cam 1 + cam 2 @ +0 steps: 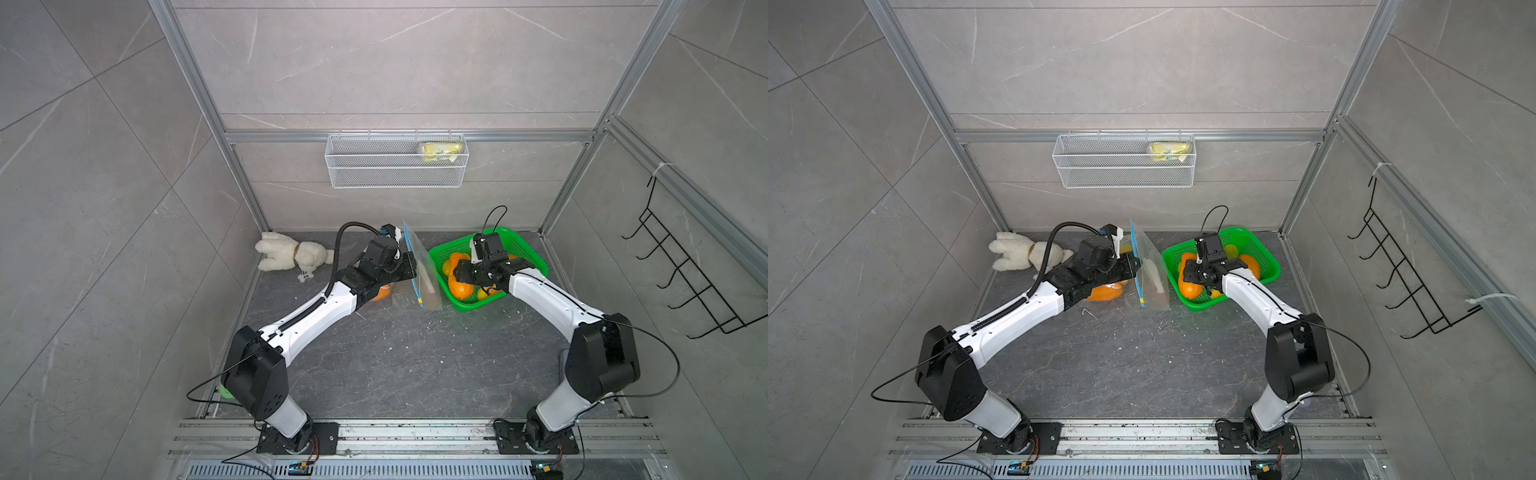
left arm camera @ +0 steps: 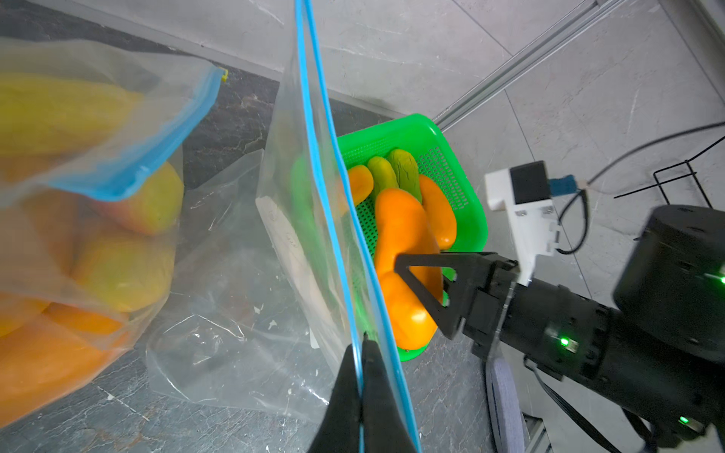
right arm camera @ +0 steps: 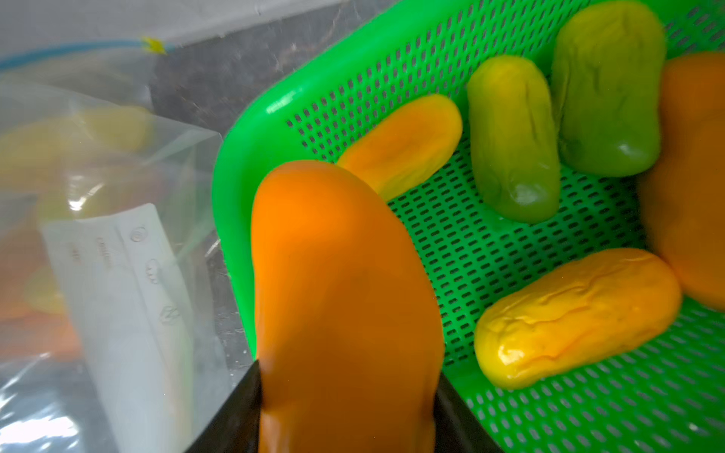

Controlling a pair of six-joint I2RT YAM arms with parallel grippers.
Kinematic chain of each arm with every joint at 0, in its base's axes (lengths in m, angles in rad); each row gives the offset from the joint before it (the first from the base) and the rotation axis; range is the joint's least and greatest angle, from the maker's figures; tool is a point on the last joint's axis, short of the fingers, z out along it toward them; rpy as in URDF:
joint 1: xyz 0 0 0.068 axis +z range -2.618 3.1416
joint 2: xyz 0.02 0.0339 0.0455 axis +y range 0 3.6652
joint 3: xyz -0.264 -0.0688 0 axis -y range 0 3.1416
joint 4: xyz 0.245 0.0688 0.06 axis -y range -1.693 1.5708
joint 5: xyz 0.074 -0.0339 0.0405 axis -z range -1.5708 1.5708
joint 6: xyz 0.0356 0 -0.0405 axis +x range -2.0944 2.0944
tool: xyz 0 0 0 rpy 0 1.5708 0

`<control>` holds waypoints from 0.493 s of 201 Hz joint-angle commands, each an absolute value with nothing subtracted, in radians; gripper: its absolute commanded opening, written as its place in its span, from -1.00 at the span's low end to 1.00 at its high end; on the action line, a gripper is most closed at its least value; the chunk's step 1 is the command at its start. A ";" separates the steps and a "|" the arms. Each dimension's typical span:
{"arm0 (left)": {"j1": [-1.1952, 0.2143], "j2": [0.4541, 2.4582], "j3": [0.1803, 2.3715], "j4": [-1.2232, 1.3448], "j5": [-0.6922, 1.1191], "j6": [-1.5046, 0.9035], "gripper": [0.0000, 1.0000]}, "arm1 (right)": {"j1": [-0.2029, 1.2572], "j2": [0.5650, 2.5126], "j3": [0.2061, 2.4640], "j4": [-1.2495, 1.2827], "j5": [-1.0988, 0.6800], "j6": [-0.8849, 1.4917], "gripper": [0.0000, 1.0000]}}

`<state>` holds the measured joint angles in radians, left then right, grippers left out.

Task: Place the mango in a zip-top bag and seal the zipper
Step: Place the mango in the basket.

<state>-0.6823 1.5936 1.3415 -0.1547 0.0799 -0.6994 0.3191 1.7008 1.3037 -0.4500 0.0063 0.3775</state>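
A clear zip-top bag point(image 1: 424, 270) with a blue zipper stands upright between the arms, seen in both top views. My left gripper point(image 2: 360, 347) is shut on one lip of its zipper edge. The other blue lip point(image 2: 386, 353) runs just beside it, so the mouth gapes slightly. My right gripper point(image 3: 347, 372) is shut on a long orange mango point(image 3: 341, 274). It holds the mango over the green basket's point(image 3: 235, 164) corner nearest the bag. In a top view the mango point(image 1: 460, 289) shows on both sides of the right gripper point(image 1: 459, 274).
The green basket point(image 1: 525, 251) holds several more orange, yellow and green mangoes. A second bag point(image 2: 78, 235) filled with mangoes lies under my left arm. A plush toy point(image 1: 291, 255) lies at the back left. A wire basket point(image 1: 395, 176) and a black hook rack point(image 1: 685, 270) hang on the walls.
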 commanded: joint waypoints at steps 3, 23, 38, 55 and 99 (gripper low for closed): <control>-0.677 1.603 1.375 -0.123 0.110 -0.701 -1.00 | 0.315 1.785 1.324 -0.466 0.005 0.320 -0.21; -0.677 1.603 1.383 -0.135 0.108 -0.705 -1.00 | 0.318 1.752 1.323 -0.484 0.005 0.315 0.38; -0.676 1.607 1.399 -0.148 0.115 -0.706 -1.00 | 0.319 1.679 1.326 -0.507 0.015 0.307 0.49; -0.677 1.618 1.421 -0.161 0.117 -0.708 -1.00 | 0.336 1.577 1.319 -0.512 0.020 0.290 0.51; -0.677 1.647 1.453 -0.175 0.124 -0.716 -1.00 | 0.495 1.383 1.219 -0.307 -0.254 0.328 0.46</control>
<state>-0.6800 1.6279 1.4132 -0.1749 0.1059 -0.7006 0.3965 1.4586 1.2850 -0.4496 -0.0586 0.3126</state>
